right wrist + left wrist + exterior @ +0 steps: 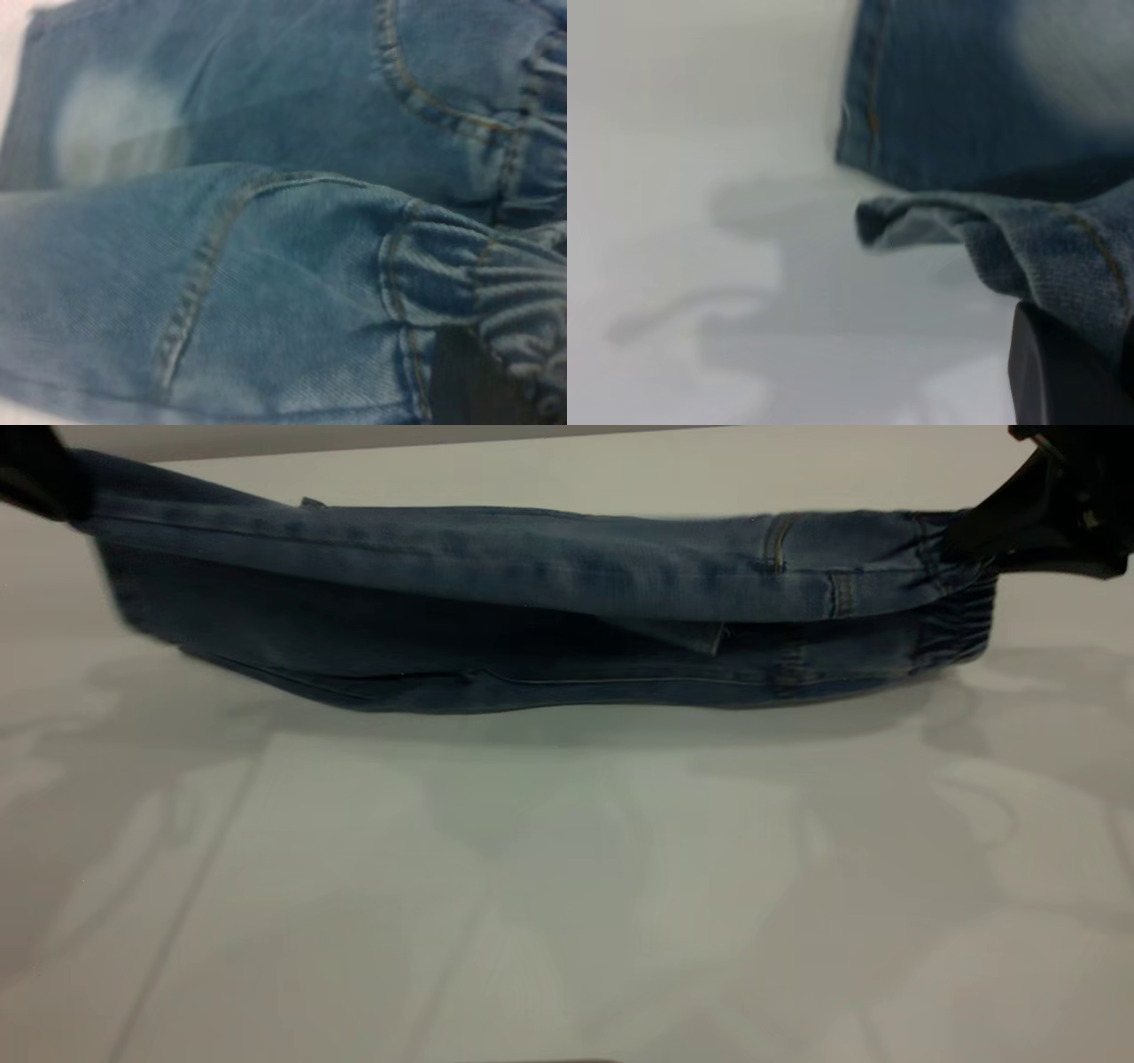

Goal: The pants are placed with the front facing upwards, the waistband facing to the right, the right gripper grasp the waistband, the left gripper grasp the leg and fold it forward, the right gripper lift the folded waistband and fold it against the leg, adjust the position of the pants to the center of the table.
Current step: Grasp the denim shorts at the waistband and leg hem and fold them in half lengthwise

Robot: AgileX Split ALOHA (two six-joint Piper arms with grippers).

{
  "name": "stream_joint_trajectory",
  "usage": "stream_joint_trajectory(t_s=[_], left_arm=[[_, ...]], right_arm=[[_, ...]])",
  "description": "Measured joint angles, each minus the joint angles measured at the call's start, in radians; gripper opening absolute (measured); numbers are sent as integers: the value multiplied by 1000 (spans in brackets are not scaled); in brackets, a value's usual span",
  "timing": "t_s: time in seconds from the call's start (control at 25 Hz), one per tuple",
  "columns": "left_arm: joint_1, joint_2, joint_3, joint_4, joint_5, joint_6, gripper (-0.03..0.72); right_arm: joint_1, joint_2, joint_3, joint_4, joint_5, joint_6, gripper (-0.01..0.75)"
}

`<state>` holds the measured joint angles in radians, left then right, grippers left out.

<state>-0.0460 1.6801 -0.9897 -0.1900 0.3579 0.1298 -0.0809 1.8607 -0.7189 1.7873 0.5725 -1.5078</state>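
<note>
The blue denim pants (532, 602) stretch across the white table (567, 886), their upper half lifted and folding over the lower half. At the far left, my left gripper (40, 478) is shut on the leg (1063, 257) and holds its hem off the table. My right gripper (961, 540) at the far right is shut on the ruched waistband (961, 615). In the right wrist view the gathered waistband (496, 292) wraps over one dark finger (461, 381). One faded patch (115, 124) shows on the lower layer.
White tabletop runs wide and bare in front of the pants, crossed only by soft shadows (1019, 717) of the arms. The table's far edge (354, 443) lies just behind the pants.
</note>
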Motion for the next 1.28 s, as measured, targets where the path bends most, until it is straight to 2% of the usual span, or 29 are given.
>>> stream_joint_trajectory(t_s=[0.16,0.44,0.76,0.88,1.0,1.04,1.16,1.28], left_arm=[[-28,131,-126,0,-2,21,53],[-84,271,-282,3,-25,57,53],[-88,410,-369,3,-170,78,53],[-92,449,-380,3,-206,82,57],[-94,461,-384,3,-211,104,90],[-94,461,-385,3,-213,117,110],[-94,461,-387,3,-235,155,218],[-94,461,-387,3,-255,177,367]], right_arm=[[0,22,-40,12,-45,-6,40],[0,148,-144,14,-22,-27,40],[0,222,-287,14,-21,-27,41],[0,222,-305,14,-30,-27,63],[0,222,-309,15,-38,-27,143],[0,222,-309,15,-39,-27,190],[0,222,-309,15,-42,-27,370],[0,222,-309,15,-42,-27,559]])
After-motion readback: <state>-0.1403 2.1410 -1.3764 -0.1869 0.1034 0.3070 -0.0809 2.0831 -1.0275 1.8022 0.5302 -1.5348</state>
